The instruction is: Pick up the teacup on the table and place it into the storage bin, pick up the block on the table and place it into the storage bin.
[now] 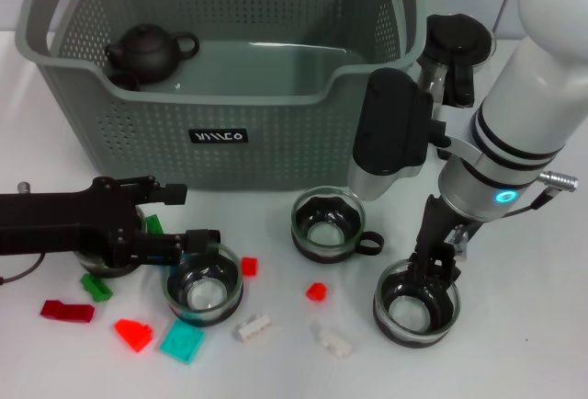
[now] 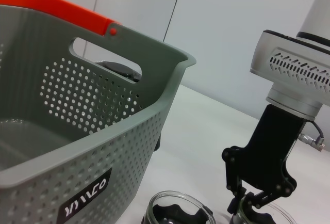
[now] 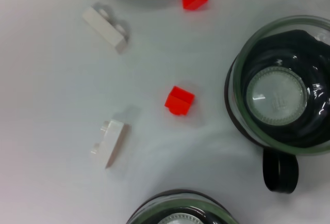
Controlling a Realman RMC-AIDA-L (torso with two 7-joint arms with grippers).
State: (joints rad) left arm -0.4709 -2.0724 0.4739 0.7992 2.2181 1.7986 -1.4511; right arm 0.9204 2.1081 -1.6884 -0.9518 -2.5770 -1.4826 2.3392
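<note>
**A:** What lies on the left side of the white tabletop (image 1: 551, 344)?

**B:** The left pincer (image 1: 204, 238) reaches in low from the left edge, its black fingers in the air above a glass teacup (image 1: 203, 286) with a dark base. It stands wide open and does not grip the cup. Around it are scattered blocks: a dark red one (image 1: 66, 310), a green one (image 1: 96, 287), a bright red one (image 1: 134, 334) and a teal one (image 1: 183, 340).

**A:** And behind that?

**B:** The storage bin (image 1: 230, 132), grey and perforated, with orange clips on its rim and a small black label on the front wall. A dark teapot (image 1: 147, 51) sits inside, in its left corner.

**A:** The middle?

**B:** A second teacup (image 1: 327, 224) with a black handle stands just in front of the bin. Near it lie a small red block (image 1: 316, 290) and two white blocks (image 1: 251, 327), all apart from one another.

**A:** The right?

**B:** The right pincer (image 1: 432, 266) points down into a third teacup (image 1: 416, 305), its fingers at the cup's rim; I cannot tell whether they are closed on it. Behind the arm, beside the bin's right corner, stands a glass pitcher (image 1: 452, 50) with a black lid.

**A:** The room?

**B:** A plain pale wall (image 2: 227, 28) rises behind the tabletop.
</note>
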